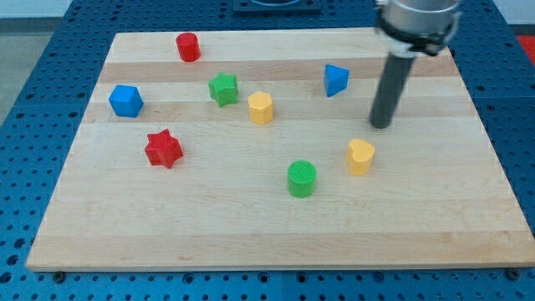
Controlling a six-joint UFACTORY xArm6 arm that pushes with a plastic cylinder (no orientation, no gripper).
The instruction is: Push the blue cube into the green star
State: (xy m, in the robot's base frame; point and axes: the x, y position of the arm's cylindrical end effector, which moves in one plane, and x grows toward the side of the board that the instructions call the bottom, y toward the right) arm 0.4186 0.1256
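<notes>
The blue cube (pixel 125 100) sits near the board's left edge. The green star (pixel 223 88) lies to its right, about a hand's width away, in the upper middle. My tip (pixel 381 125) rests on the board at the right, far from both. It is right of the blue triangular block (pixel 336 79) and just above the yellow heart-shaped block (pixel 360 156).
A red cylinder (pixel 187 47) stands near the view's top. A yellow hexagonal block (pixel 261 108) sits just right of the green star. A red star (pixel 163 149) lies below the blue cube. A green cylinder (pixel 302 178) stands at lower middle. All rest on the wooden board (pixel 251 234).
</notes>
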